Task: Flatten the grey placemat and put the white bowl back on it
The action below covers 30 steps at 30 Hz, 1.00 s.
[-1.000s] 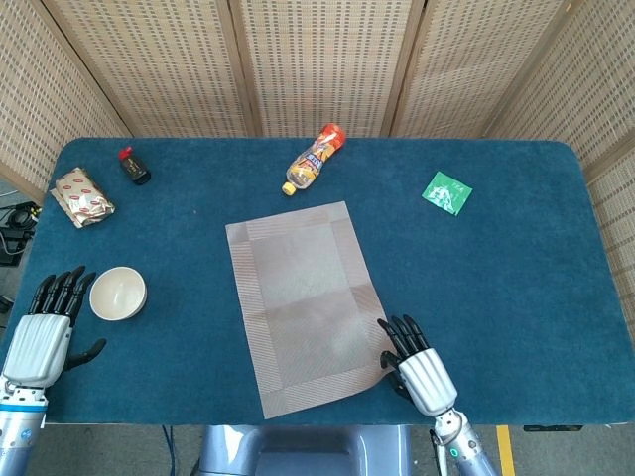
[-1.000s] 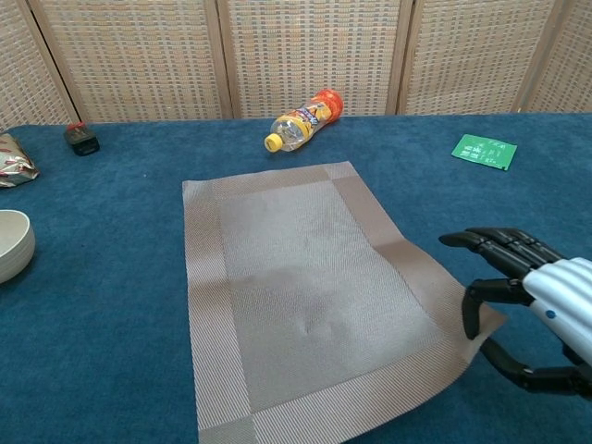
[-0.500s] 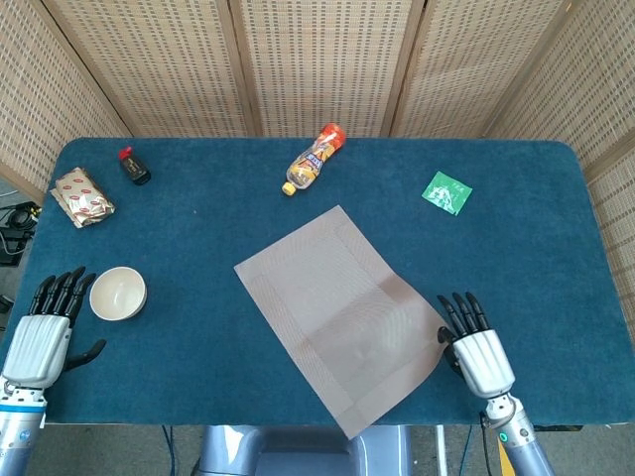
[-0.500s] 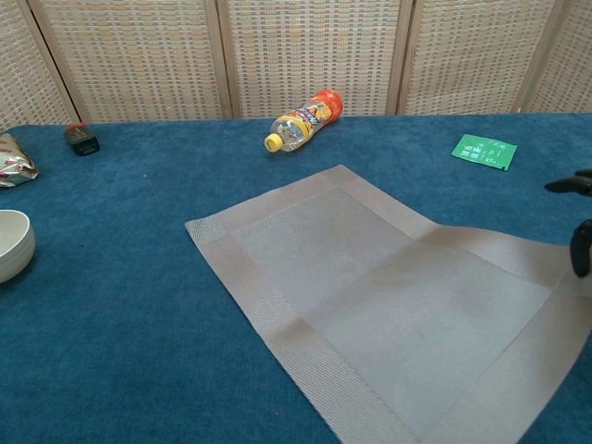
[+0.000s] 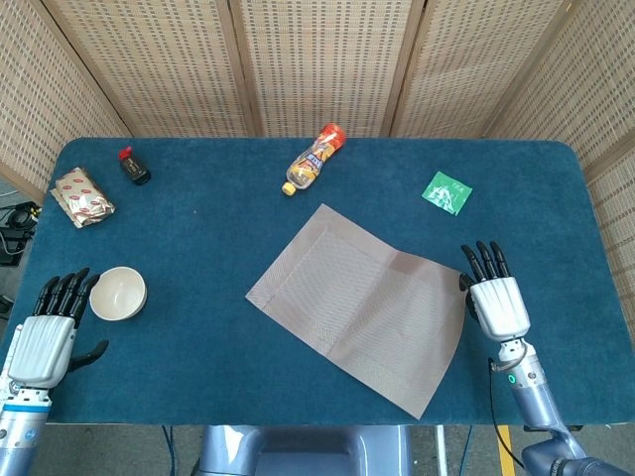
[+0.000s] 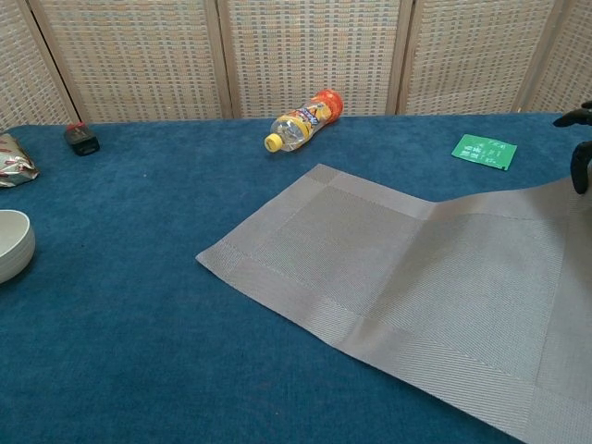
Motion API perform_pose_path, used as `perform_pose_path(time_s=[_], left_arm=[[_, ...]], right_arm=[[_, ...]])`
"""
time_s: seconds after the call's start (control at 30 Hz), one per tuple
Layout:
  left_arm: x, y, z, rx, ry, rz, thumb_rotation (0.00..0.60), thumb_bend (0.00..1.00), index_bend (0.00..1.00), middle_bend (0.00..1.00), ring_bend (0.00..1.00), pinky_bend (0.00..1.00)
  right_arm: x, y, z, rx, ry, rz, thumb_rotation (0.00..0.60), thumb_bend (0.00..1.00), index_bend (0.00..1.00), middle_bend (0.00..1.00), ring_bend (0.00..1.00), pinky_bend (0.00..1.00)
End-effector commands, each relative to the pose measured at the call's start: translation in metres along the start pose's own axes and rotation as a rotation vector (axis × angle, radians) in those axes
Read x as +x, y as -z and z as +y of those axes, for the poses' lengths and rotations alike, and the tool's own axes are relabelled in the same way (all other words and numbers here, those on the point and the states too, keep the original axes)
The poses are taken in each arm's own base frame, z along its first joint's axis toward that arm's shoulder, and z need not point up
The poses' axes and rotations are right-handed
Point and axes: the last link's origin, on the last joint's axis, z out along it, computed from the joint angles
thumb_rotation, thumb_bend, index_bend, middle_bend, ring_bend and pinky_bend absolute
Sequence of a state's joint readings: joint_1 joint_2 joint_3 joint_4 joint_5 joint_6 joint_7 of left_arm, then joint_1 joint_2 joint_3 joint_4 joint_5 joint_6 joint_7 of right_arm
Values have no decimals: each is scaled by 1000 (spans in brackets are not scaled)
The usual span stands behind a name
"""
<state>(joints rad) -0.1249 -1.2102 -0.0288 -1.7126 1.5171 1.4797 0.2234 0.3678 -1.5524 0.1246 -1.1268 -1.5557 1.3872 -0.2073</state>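
Observation:
The grey placemat (image 5: 362, 302) lies skewed on the blue table, one corner pointing at the front edge. In the chest view the grey placemat (image 6: 407, 268) lifts off the cloth at its right end. My right hand (image 5: 493, 297) holds that right corner; only its dark fingertips (image 6: 581, 162) show at the chest view's right edge. The white bowl (image 5: 118, 292) stands upright on the bare cloth at the front left, well clear of the mat, and the white bowl (image 6: 11, 242) is cut by the chest view's left edge. My left hand (image 5: 48, 337) lies just left of the bowl, fingers spread, holding nothing.
A plastic bottle (image 5: 315, 159) lies on its side behind the mat. A green packet (image 5: 446, 191) sits at the back right. A silver and red packet (image 5: 81, 195) and a small black bottle (image 5: 133, 166) are at the back left. Wicker screens close off the back.
My right hand has moved right and away from the front edge, dragging the placemat's corner with it. The mat has swung anticlockwise and shifted right. The bowl and left hand have stayed put.

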Motion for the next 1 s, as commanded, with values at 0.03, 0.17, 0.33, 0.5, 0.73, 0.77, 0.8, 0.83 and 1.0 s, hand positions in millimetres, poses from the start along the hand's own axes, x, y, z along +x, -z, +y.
perform_pose_path(time_s=[0.03,0.17,0.33,0.5,0.73,0.77,0.8,0.83,1.0], left_arm=[[0,-1,0,4,-2,2,600,209,0,0,0,0],[0,-1,-1,7,-2,5,600,209,0,0,0,0],[0,-1,-1,8,0,8,600,209,0,0,0,0],[0,-1,-1,4,-4,3,600,208,0,0,0,0],[-1,1,2,-14,-6,1,600,204,0,0,0,0],[-1,1,3,-18,-7,2,600,203,0,0,0,0],[-1,1,4,-21,-8,3,600,200,0,0,0,0],[-1,1,4,-25,-9,5,600,193,0,0,0,0],[-1,-2,10,-47,-21,7,600,79,0,0,0,0]], right_arm=[[0,-17,-13,33,53,3,600,604,690,198,0,0],[-2,-22,-24,57,95,4,600,594,679,192,0,0],[-3,-25,-20,22,153,8,600,541,541,86,0,0],[-1,-18,-4,-80,171,4,600,424,188,0,0,0],[11,10,13,-232,6,11,600,327,36,0,0,0],[13,17,16,-248,-24,11,600,324,36,0,0,0],[14,22,17,-256,-52,14,600,319,36,0,0,0],[15,28,18,-263,-81,18,600,310,36,0,0,0],[25,63,20,-267,-200,60,600,236,36,0,0,0]])
